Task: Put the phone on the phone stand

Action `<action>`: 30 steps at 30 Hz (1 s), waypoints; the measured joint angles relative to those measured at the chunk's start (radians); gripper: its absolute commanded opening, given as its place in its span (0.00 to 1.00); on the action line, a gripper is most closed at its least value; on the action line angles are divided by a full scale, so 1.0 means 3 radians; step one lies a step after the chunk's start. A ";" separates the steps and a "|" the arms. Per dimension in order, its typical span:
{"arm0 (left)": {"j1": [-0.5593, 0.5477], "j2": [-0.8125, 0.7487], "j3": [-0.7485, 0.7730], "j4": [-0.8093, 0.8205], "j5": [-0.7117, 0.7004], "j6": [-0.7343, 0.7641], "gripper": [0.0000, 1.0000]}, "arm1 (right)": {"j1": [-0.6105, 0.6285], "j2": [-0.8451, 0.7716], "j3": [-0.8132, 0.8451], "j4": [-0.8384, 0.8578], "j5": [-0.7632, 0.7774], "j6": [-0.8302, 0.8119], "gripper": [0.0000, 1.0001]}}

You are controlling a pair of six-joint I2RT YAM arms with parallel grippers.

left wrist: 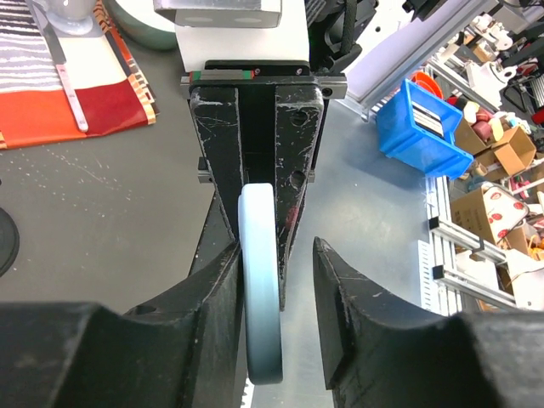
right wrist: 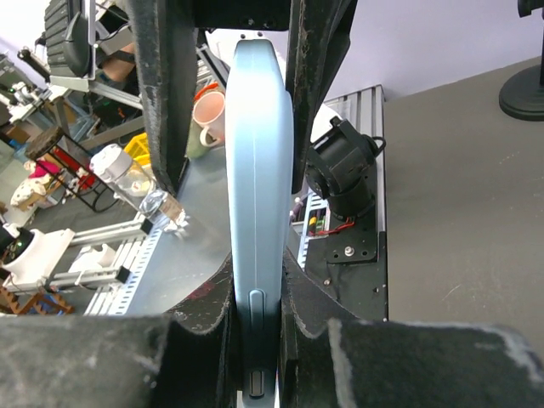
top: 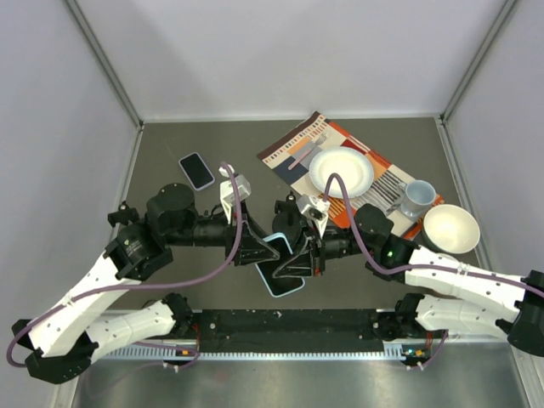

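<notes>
Right now the light-blue phone (top: pixel 282 272) sits between the two grippers at the middle of the table (top: pixel 170 280), near the front. Right gripper (right wrist: pixel 259 276) pinches it, fingers tight on both flat faces. Left gripper (left wrist: pixel 279 255) is spread: one finger touches the phone, the other stands clear with a gap. Black round base (right wrist: pixel 523 85) at frame corner, can't tell if it's the phone stand. Second phone (top: pixel 196 170) lies flat, back left.
</notes>
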 measured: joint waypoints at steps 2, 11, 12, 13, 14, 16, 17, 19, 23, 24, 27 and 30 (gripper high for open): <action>0.0003 0.0018 -0.0001 0.0018 0.0000 0.0000 0.35 | 0.0001 -0.0008 0.0000 0.0004 0.0010 0.0004 0.00; 0.0008 0.0088 -0.0046 0.0132 -0.0004 -0.0011 0.34 | 0.0001 -0.0011 0.0000 0.0036 0.0159 0.0011 0.00; 0.0009 0.0092 -0.0048 0.0141 -0.0005 -0.0011 0.32 | 0.0001 -0.0011 0.0000 0.0036 0.0172 0.0011 0.00; 0.0010 0.0093 -0.0050 0.0148 -0.0015 -0.0010 0.30 | 0.0001 -0.0011 0.0000 0.0036 0.0181 0.0011 0.00; 0.0014 0.0093 -0.0052 0.0150 -0.0019 -0.0014 0.25 | 0.0001 -0.0015 0.0000 0.0038 0.0187 0.0010 0.00; 0.0020 0.0093 -0.0056 0.0168 -0.0043 -0.0014 0.19 | 0.0005 -0.0029 0.0000 0.0042 0.0197 0.0009 0.00; 0.0023 0.0093 -0.0060 0.0181 -0.0053 -0.0015 0.15 | 0.0006 -0.0037 0.0000 0.0046 0.0205 0.0011 0.00; 0.0023 0.0093 -0.0062 0.0209 -0.0070 -0.0004 0.00 | 0.0008 -0.0050 0.0000 0.0046 0.0238 0.0037 0.00; 0.0022 0.0092 -0.0064 0.0223 -0.0104 -0.0008 0.00 | 0.0008 -0.0055 0.0000 0.0036 0.0277 0.0057 0.20; 0.0020 0.0086 -0.0064 0.0210 -0.0155 -0.0008 0.00 | 0.0008 -0.0057 0.0001 0.0003 0.0315 0.0045 0.47; 0.0003 0.0050 -0.0061 0.0097 -0.0446 -0.0014 0.00 | 0.0018 -0.0113 0.0014 -0.0238 0.0568 -0.0038 0.77; -0.0006 -0.0031 0.0039 -0.0281 -0.0973 0.0005 0.00 | -0.0003 -0.0295 0.0050 -0.0717 0.1080 -0.0131 0.85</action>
